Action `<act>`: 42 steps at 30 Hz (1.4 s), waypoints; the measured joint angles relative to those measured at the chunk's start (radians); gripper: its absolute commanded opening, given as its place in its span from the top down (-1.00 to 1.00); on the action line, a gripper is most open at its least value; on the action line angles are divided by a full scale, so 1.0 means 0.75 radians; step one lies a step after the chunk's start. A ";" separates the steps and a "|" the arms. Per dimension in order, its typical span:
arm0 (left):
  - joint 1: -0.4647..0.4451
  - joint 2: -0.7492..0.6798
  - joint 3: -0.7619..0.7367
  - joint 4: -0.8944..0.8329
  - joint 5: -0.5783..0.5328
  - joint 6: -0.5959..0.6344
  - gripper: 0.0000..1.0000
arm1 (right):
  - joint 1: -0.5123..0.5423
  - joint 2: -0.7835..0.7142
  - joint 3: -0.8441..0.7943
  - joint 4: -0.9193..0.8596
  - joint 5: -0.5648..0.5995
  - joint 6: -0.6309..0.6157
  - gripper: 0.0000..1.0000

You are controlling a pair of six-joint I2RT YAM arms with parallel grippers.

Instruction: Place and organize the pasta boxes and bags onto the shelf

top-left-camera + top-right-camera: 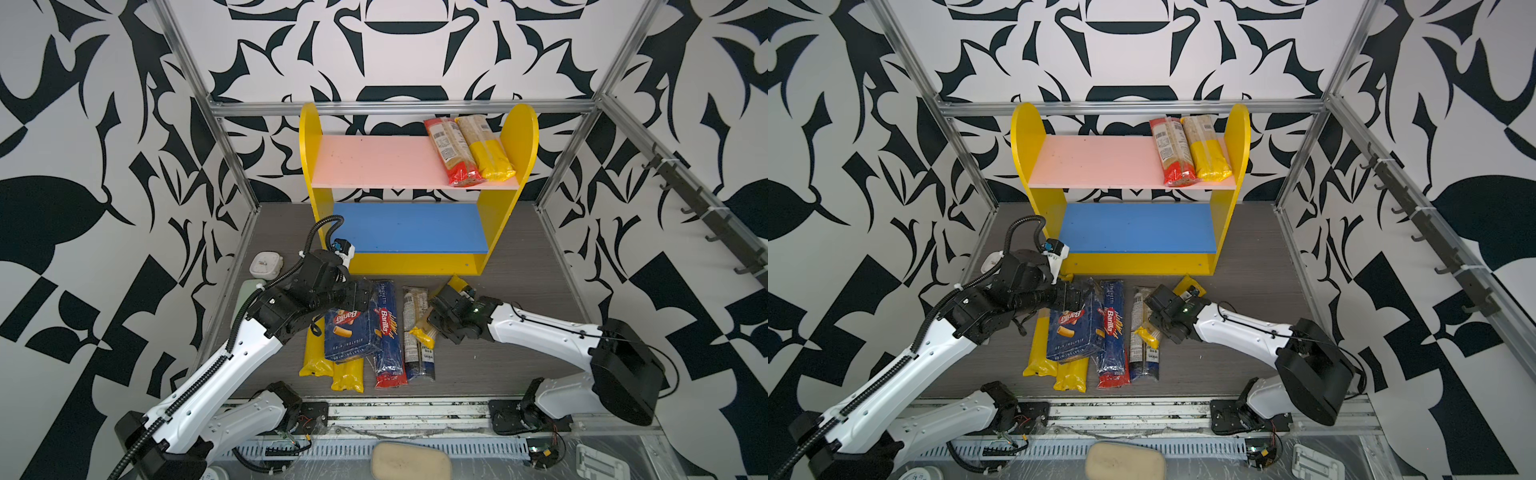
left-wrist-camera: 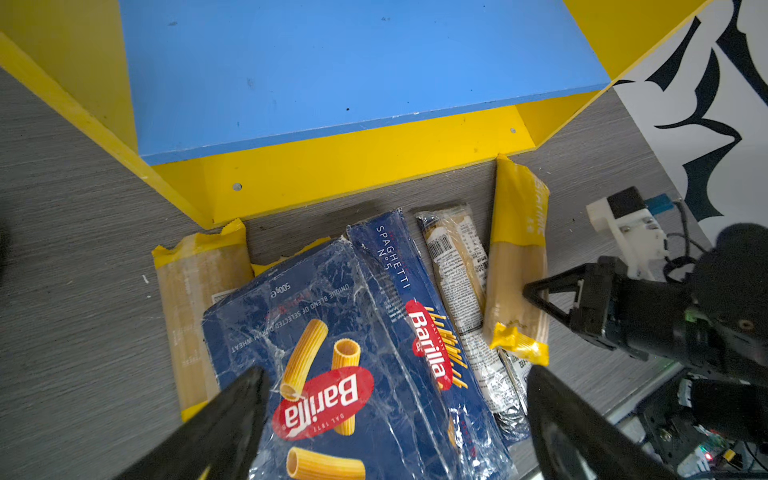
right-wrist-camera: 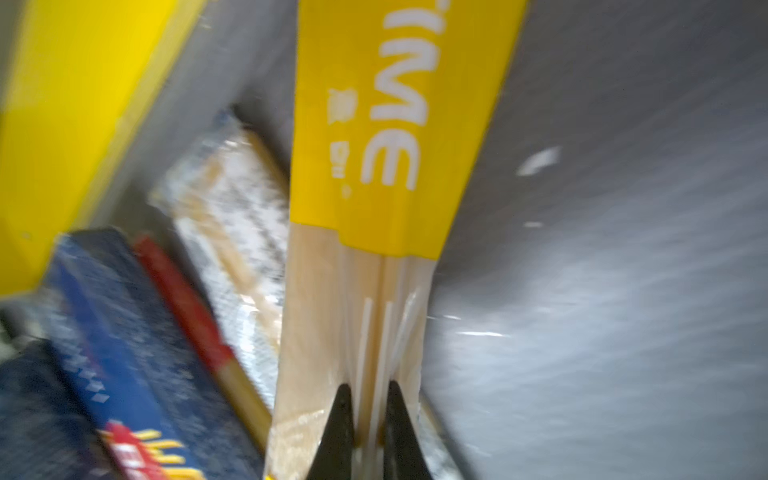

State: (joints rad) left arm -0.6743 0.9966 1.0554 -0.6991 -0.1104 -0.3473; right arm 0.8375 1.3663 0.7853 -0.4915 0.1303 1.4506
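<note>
Closest to the lens, my left gripper (image 2: 397, 372) hangs with jaws spread wide, grasping nothing, over the rigatoni block (image 1: 353, 336). That block lies on the table (image 1: 519, 332) in front of the shelf (image 1: 309, 166), resting across the leftmost yellow bags (image 1: 316, 361) of the row. Right of it lie the narrow spaghetti pack (image 1: 388, 332), then a labelled navy-ended bag (image 1: 417, 332), then a yellow-ended bag (image 3: 399, 124).

My right gripper (image 3: 368, 385) is clenched on this last bag, pinching its clear section, where pale strands show through the film.

Step in hand, as I judge it: pick-up of this bag. The next move calls for a short, low shift to the right, then a release for a fresh grip.

The pink upper board (image 1: 374, 162) carries a shelved red-ended bag (image 1: 451, 153) and a shelved yellow bag (image 1: 488, 153) at its right end. The blue lower board (image 1: 407, 228) is bare.

Caution: the grip appears off-centre, so the longer end may droop.
</note>
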 measured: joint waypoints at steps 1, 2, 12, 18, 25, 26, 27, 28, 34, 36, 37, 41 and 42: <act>0.000 0.000 -0.001 0.000 0.004 -0.001 -0.99 | -0.006 -0.022 -0.006 -0.052 0.001 -0.029 0.71; 0.000 0.000 -0.001 0.001 0.005 -0.001 -0.98 | -0.011 -0.040 -0.007 -0.106 0.002 -0.054 0.60; 0.000 0.001 -0.001 0.001 0.034 -0.020 -0.98 | -0.003 -0.135 0.059 -0.437 0.091 -0.224 -0.49; 0.000 0.001 -0.001 0.001 0.039 -0.026 -0.98 | 0.065 -0.015 0.059 -0.447 0.131 -0.216 -0.96; 0.000 0.001 -0.001 0.001 0.040 -0.025 -0.98 | 0.126 0.102 0.038 -0.383 0.134 -0.200 -0.98; 0.000 0.001 -0.001 0.000 0.040 -0.025 -0.98 | 0.126 0.099 0.027 -0.365 0.134 -0.194 -0.98; 0.000 0.001 -0.001 0.000 0.041 -0.025 -0.99 | 0.126 0.099 0.011 -0.341 0.133 -0.187 -0.98; 0.000 0.001 -0.001 0.000 0.042 -0.025 -0.98 | 0.126 0.099 -0.006 -0.317 0.132 -0.181 -0.98; 0.000 0.001 -0.001 -0.001 0.045 -0.025 -0.98 | 0.131 0.127 -0.079 -0.190 0.109 -0.153 -0.98; 0.000 0.001 -0.001 -0.001 0.045 -0.025 -0.98 | 0.136 0.147 -0.083 -0.163 0.104 -0.150 -0.98; 0.000 0.001 -0.001 -0.002 0.045 -0.025 -0.98 | 0.140 0.151 -0.082 -0.162 0.107 -0.147 -0.98; 0.000 -0.008 -0.014 -0.002 0.045 -0.026 -0.99 | 0.142 0.166 -0.082 -0.156 0.106 -0.147 -0.84; 0.000 -0.015 -0.024 -0.002 0.044 -0.027 -0.98 | 0.143 0.178 -0.082 -0.150 0.107 -0.149 -0.77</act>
State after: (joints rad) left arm -0.6743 0.9855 1.0370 -0.7002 -0.0772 -0.3676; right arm 0.9447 1.4998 0.7235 -0.6037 0.2104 1.3392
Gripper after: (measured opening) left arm 0.992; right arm 0.934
